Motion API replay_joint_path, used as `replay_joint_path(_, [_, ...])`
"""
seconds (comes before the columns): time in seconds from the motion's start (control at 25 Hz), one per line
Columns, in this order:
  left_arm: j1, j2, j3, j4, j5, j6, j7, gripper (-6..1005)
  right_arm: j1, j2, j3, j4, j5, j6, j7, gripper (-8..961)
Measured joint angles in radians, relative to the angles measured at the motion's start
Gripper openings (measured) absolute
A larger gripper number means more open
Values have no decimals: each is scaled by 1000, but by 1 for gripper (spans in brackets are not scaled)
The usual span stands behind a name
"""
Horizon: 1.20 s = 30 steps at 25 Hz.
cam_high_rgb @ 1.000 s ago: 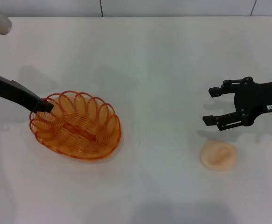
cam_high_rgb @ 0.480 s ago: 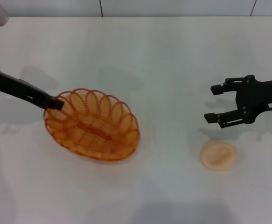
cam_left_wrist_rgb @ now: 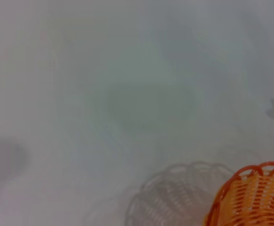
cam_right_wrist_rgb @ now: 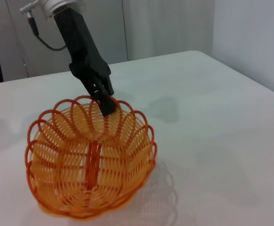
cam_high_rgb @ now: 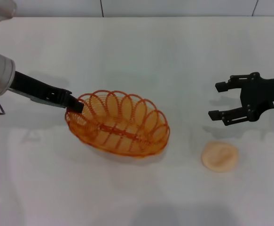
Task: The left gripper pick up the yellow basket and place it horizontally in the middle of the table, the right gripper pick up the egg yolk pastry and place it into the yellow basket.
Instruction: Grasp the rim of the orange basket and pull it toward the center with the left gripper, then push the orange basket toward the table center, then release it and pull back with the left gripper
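The yellow basket [cam_high_rgb: 119, 123] is held just above the white table [cam_high_rgb: 141, 56], left of centre, its long axis slanting down to the right. My left gripper [cam_high_rgb: 74, 105] is shut on the basket's left rim; the right wrist view shows the gripper [cam_right_wrist_rgb: 106, 104] clamped on the rim of the basket [cam_right_wrist_rgb: 90, 160]. The basket's edge shows in the left wrist view [cam_left_wrist_rgb: 252, 197]. The egg yolk pastry [cam_high_rgb: 220, 157] lies on the table at the right front. My right gripper [cam_high_rgb: 220, 100] hovers open and empty just behind the pastry.
The table's back edge meets a grey wall [cam_high_rgb: 174, 7]. The basket's shadow [cam_left_wrist_rgb: 179, 197] falls on the table under it.
My left gripper has carried the basket to the right, toward the table's middle. The right gripper has drifted slightly right and back. The pastry has not moved.
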Motion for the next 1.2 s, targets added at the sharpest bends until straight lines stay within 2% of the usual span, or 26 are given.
replay_joint_path(0.28, [2, -12, 3, 1, 9, -55, -166, 76, 0, -9, 24, -2, 0, -9, -15, 840])
replay_joint_path(0.48, [6, -18, 17, 0, -3, -85, -220, 76, -1, -12, 24, -2, 1, -13, -29, 840])
replay_joint_path(0.76, [40, -20, 232, 3, -99, -183, -346, 76, -1, -19, 24, -2, 2, -14, -39, 840])
replay_joint_path(1.04, [47, -22, 311, 26, -139, -207, -411, 77, -9, -22, 37, -2, 7, -19, -55, 840])
replay_joint_path(1.2, [58, -23, 325, 39, -140, -223, -433, 77, -13, -23, 38, -2, 12, -24, -63, 840])
